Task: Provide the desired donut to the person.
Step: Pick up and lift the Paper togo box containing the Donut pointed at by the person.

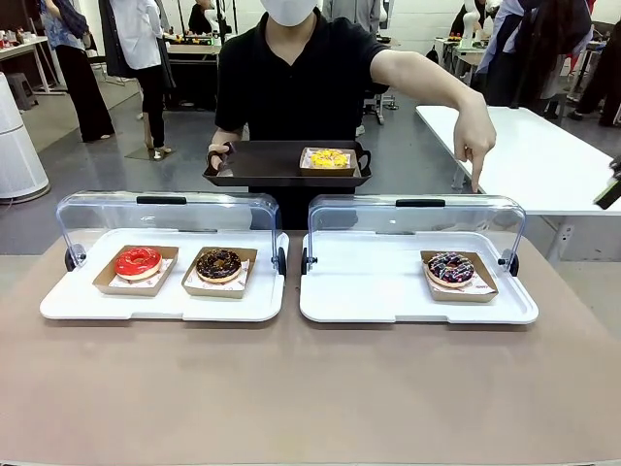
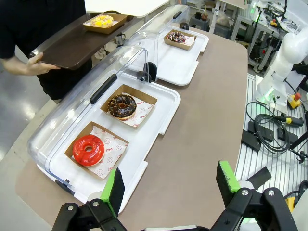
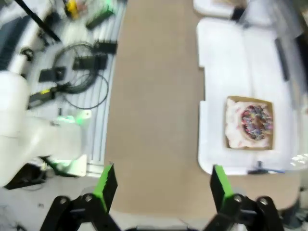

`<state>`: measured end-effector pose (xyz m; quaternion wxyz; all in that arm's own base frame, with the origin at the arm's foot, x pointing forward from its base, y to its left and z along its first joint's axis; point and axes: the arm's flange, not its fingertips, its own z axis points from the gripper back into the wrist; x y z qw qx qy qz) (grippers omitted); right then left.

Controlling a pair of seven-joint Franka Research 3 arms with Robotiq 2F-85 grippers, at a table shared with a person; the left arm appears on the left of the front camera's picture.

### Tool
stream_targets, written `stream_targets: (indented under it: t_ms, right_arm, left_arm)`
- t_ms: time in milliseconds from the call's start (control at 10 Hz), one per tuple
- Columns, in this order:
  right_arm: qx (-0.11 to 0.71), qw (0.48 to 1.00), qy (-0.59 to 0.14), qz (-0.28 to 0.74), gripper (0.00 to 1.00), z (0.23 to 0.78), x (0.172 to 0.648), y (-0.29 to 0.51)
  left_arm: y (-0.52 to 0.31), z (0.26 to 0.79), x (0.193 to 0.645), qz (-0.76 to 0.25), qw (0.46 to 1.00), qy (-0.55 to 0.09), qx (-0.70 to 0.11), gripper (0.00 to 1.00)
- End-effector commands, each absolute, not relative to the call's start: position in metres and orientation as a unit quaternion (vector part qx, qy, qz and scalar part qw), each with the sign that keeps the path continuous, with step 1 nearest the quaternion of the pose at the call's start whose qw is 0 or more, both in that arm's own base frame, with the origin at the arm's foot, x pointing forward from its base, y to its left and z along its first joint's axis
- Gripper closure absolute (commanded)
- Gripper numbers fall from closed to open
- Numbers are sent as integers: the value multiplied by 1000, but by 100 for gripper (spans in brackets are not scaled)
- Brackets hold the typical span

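1. Left gripper point(image 2: 169, 179): in the left wrist view you see its green-padded fingers point(image 2: 111, 190) spread wide with nothing between them, above the near edge of the table point(image 1: 291, 388).
2. Left serving case point(image 1: 68, 301): a white base at the table's left. Its clear lid point(image 1: 165, 209) is swung up and back at the far side.
3. Red donut point(image 1: 138, 261): it sits in a brown paper carton at the left of this case.
4. Chocolate donut point(image 1: 218, 264): it sits in its own carton just right of the red one, the two cartons apart.
5. The person point(image 1: 291, 78): you see them standing at the far side of the table, between the two cases. One hand point(image 1: 218, 155) grips the left end of a dark brown tray point(image 1: 257, 160), held level in front of the body.
6. Yellow donut point(image 1: 328, 158): it lies in a carton at the right end of that tray.
7. Right serving case point(image 1: 359, 282): a white base with its clear lid also raised. Its left part is bare.
8. Sprinkled donut point(image 1: 450, 268): chocolate-glazed with coloured sprinkles, it rests in a carton at the right of this case.
9. Pointing hand point(image 1: 475, 146): the person's other arm reaches out to the right. The index finger aims downward over the far right part of the raised lid, with the sprinkled donut just nearer.
10. Right gripper point(image 3: 162, 175): in the blurred right wrist view its fingers point(image 3: 106, 185) stand wide apart and hold nothing. They are over bare table beside the right case.
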<state>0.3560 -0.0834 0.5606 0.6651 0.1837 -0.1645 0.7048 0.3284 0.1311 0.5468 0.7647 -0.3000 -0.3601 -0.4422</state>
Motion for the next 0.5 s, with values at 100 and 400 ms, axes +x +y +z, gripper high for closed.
stream_targets:
  t_ms: [100,400]
  right_arm:
    - [115,715,-143,675,0,528,350,-29]
    - [80,755,-123,639,0,505,369,1]
  left_arm:
    - [132,546,328,-444,758,-370,-303,0]
    - [132,546,328,-444,758,-370,-303,0]
